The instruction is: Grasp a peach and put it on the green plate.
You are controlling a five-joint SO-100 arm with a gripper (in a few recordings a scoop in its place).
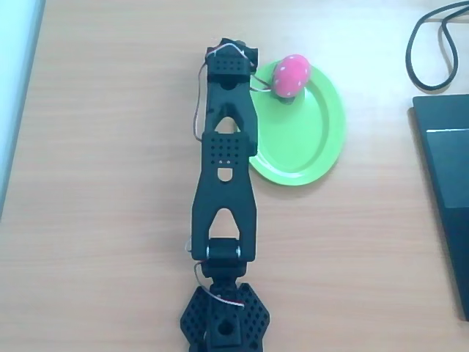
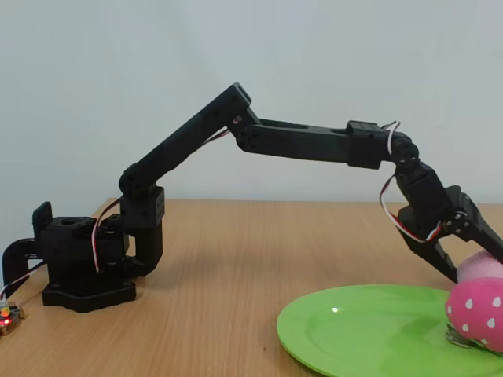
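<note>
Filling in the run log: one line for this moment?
gripper: at peach, grip unclear | peach: beyond green plate | pink fruit: on plate

- The bench (image 1: 110, 183) is light wood with a fine grain running across the frame in the overhead view.
- Along the left edge of that view runs a pale, whitish strip (image 1: 15, 88) beyond the bench's side.
- A black cable (image 1: 432, 51) loops at the upper right; a dark flat panel (image 1: 447, 198) lies at the right edge.
- In the fixed view, a plain pale wall (image 2: 251, 63) rises behind, evenly lit.
</note>
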